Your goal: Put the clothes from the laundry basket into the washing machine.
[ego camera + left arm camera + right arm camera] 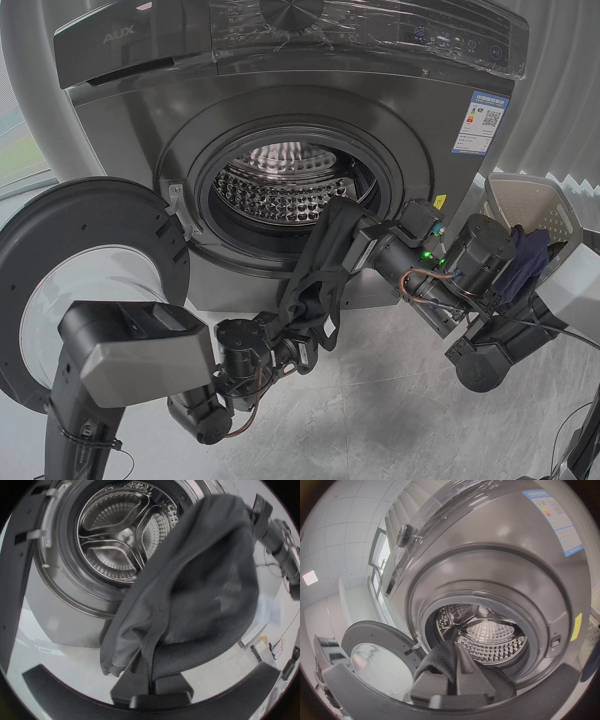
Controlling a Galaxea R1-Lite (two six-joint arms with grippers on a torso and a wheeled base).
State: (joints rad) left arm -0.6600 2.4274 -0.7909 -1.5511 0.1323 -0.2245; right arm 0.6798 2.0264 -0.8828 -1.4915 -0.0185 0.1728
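- Bright, even light; a ceiling panel (310, 577) glows in the right wrist view.
- Glare streaks the drum (284, 159) and the plastic wrap (350, 22) atop the washing machine (125, 131).
- The dark garment (319, 269) goes near-black in its folds.
- Faint, soft shadows lie on the floor (387, 387).
- Both wrist views bulge, with black corners.

The garment (319, 269) is matt cloth, the drum (281, 187) glossy perforated metal.

Two garments (319, 275) (525, 262), one basket (531, 187), one washing machine (375, 94).
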